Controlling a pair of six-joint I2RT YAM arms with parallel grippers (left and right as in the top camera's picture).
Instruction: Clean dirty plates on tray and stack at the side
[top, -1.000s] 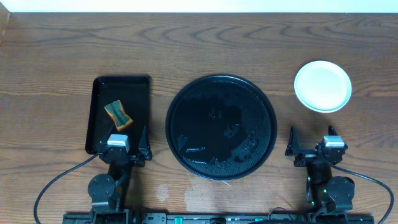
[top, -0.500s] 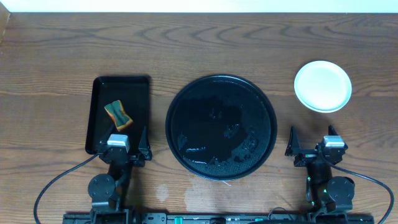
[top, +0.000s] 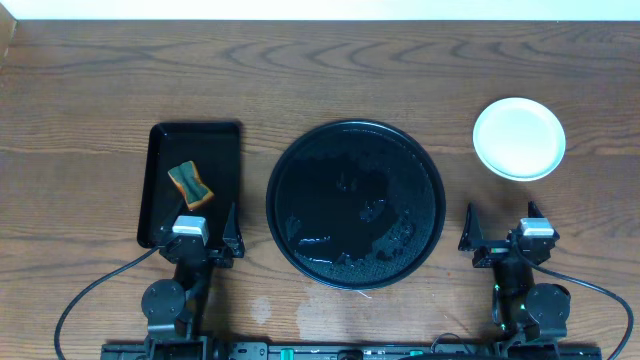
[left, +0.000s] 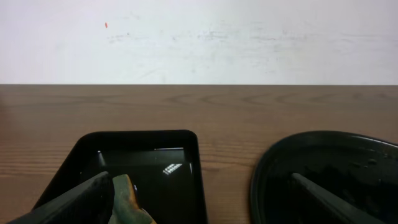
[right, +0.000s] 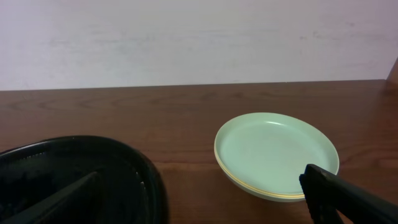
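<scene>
Plates (top: 519, 138) were found stacked on the bench (top: 90, 90), right of the round tray (top: 355, 203) and apart from it. A mint plate was seen on top, with a yellow rim beneath. The round tray's glossy surface was noted as wet. A sponge (top: 190, 185) was seen in the rectangular tray (top: 160, 215) at left. The left claw (top: 204, 222) and right claw (top: 501, 225) were held wide open, with nothing gripped.

No writing, label, brand or number can be read in any view. The round tray (top: 330, 160), the plates (top: 519, 138) at two o'clock, the rectangular tray (top: 218, 160) at nine o'clock and the counter (top: 100, 80) all show plain surfaces.
</scene>
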